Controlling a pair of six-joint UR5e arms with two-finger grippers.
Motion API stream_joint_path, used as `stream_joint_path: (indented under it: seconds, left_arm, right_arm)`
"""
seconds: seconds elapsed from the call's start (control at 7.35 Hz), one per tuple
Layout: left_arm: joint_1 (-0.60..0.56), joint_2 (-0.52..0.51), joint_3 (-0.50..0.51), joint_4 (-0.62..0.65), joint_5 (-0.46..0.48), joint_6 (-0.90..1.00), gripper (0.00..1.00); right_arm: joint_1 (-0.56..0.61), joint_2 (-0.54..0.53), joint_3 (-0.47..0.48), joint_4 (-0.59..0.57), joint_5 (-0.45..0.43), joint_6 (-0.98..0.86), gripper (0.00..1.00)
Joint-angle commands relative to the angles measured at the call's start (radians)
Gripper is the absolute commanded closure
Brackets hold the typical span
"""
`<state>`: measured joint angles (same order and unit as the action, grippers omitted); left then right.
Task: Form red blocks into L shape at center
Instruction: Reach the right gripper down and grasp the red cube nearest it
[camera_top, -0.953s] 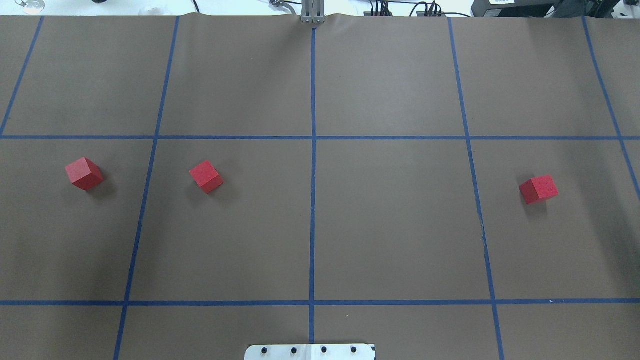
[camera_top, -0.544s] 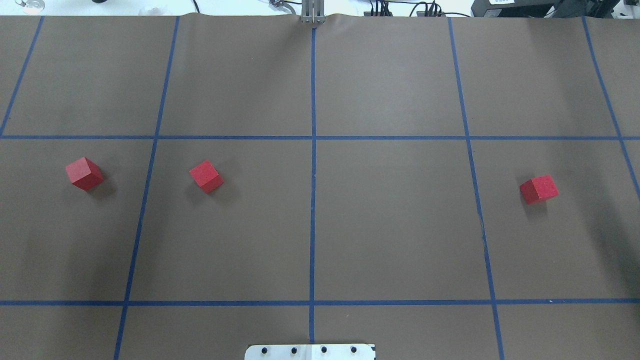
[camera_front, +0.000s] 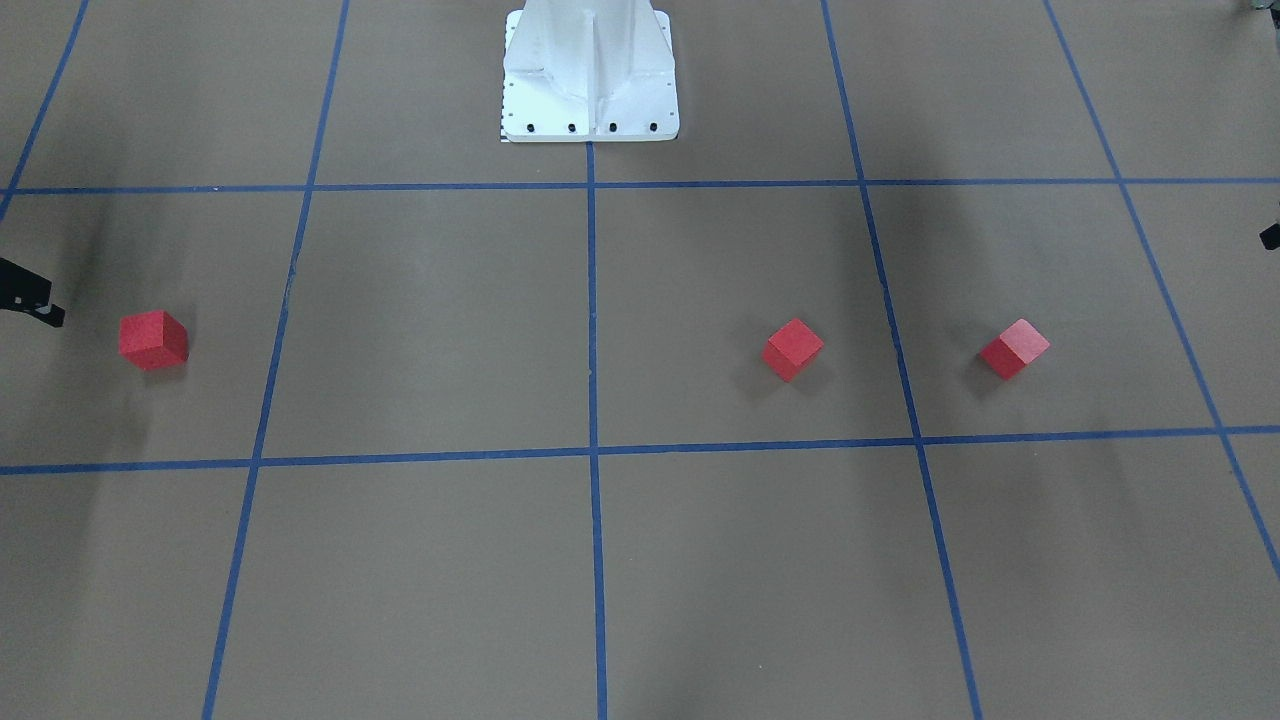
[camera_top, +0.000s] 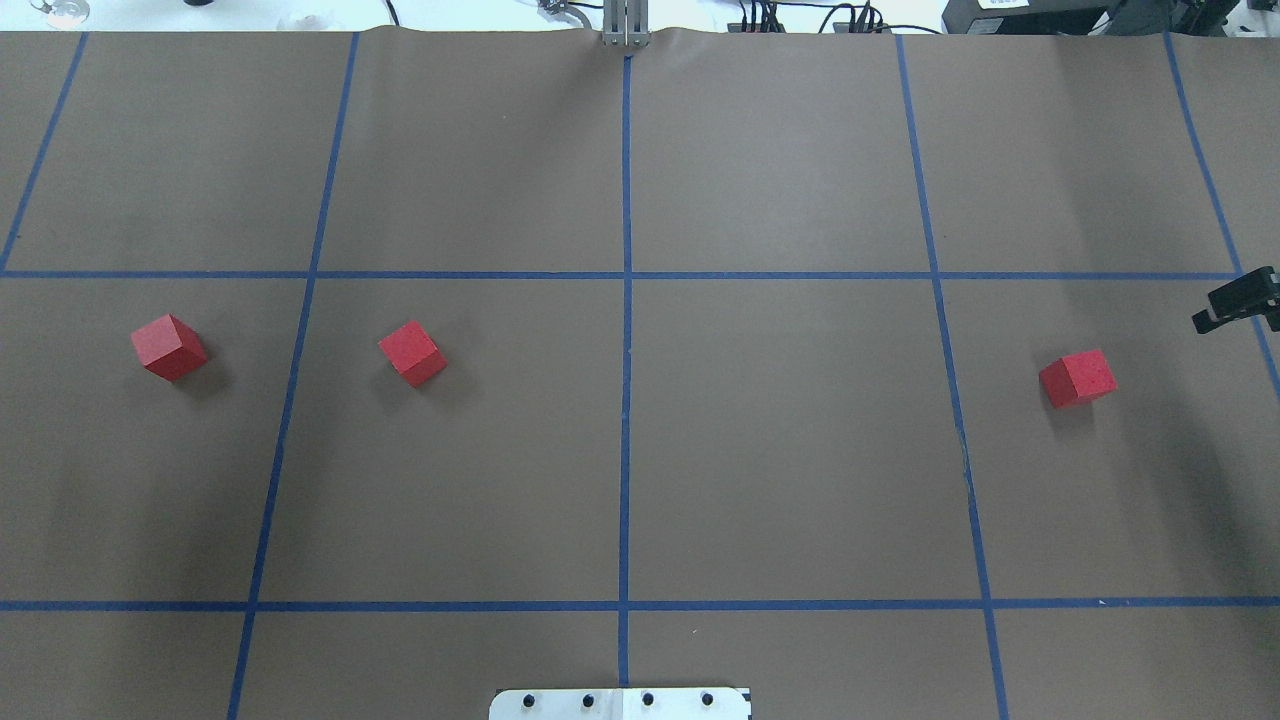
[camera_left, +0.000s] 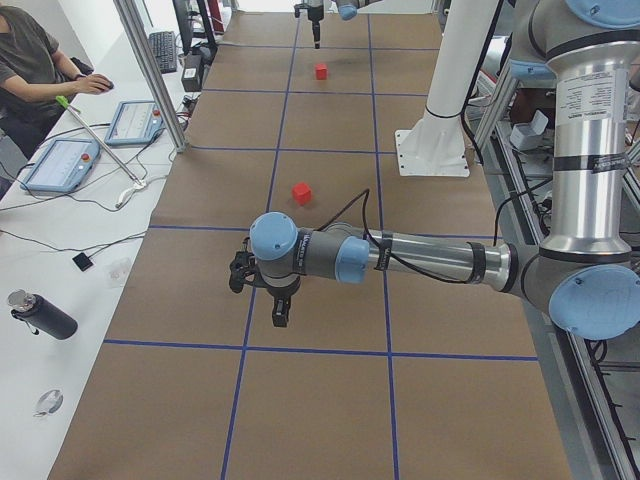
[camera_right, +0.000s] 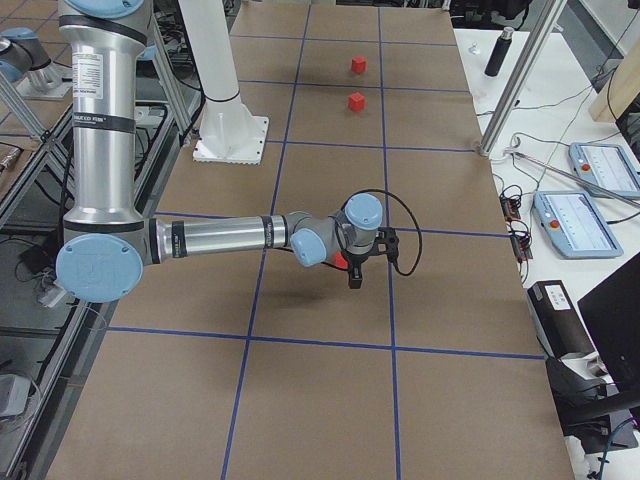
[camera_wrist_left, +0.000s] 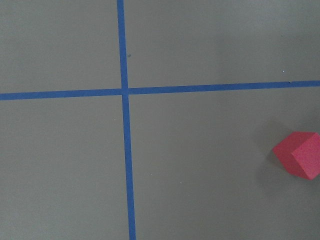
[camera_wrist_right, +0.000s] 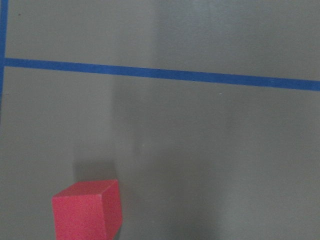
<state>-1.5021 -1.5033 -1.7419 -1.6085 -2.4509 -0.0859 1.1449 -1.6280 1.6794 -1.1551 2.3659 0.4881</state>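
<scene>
Here, right gripper (camera_top: 1237, 303): only a dark sliver of it shows at the edge of the overhead view, at about 2 o'clock from the nearest block. I cannot tell whether its jaws stand wide or narrow, and I see nothing in them.
Right wrist camera: it looks straight down on the paper, with that block low at 7 o'clock in its picture. I judge the arm is lining up for a pick from above.
Left gripper (camera_left: 272, 300): it hangs high over the brown table cover (camera_top: 780, 450), pointing down and touching no block. How wide it is open I cannot tell either.
Left wrist camera: one block is cut by the picture's 3 o'clock edge, so this gripper stands beside a block, not over it.
Right-side red block (camera_top: 1077, 378): at 3 o'clock from the table centre, well apart from it and turned a little against the grid.
Inner red block (camera_top: 412, 352): at 9 o'clock from the centre, the nearest of the three.
Outer red block (camera_top: 168, 346): farther out at 9 o'clock, across one tape line.
Centre tape line (camera_top: 625, 440): no block touches it, so the L shape is not yet begun.
Why so: the blocks lie on both sides, so each arm probably serves its own side.
Risk: the blocks sit rotated, so the fingers should be turned to meet flat faces, not corners.
</scene>
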Motion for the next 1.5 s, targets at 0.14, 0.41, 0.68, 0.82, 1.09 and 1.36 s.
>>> stream_joint_path:
  seconds: [0.14,0.41,0.68,0.82,1.09,1.36]
  left_arm:
    - [0.0,0.0,-0.002,-0.001,-0.002,0.0,0.0]
    - [0.0,0.0,-0.004,-0.001,-0.002,0.0,0.0]
    - [0.0,0.002,-0.002,0.001,-0.002,0.0,0.0]
    - [0.0,0.0,-0.002,0.001,-0.002,0.0,0.0]
    - [0.0,0.002,-0.002,0.001,-0.002,0.0,0.0]
    - [0.0,0.0,-0.002,0.001,-0.002,0.0,0.0]
  right_arm:
    - [-0.109,0.008,0.002,0.097,-0.056,0.12,0.02]
    - [-0.18,0.031,0.0,0.097,-0.118,0.205,0.02]
    - [-0.198,0.031,0.0,0.097,-0.135,0.204,0.04]
    - [-0.204,0.034,0.0,0.097,-0.135,0.204,0.04]
    - [-0.22,0.034,-0.006,0.097,-0.146,0.202,0.11]
    - [-0.218,0.028,-0.006,0.097,-0.151,0.201,0.93]
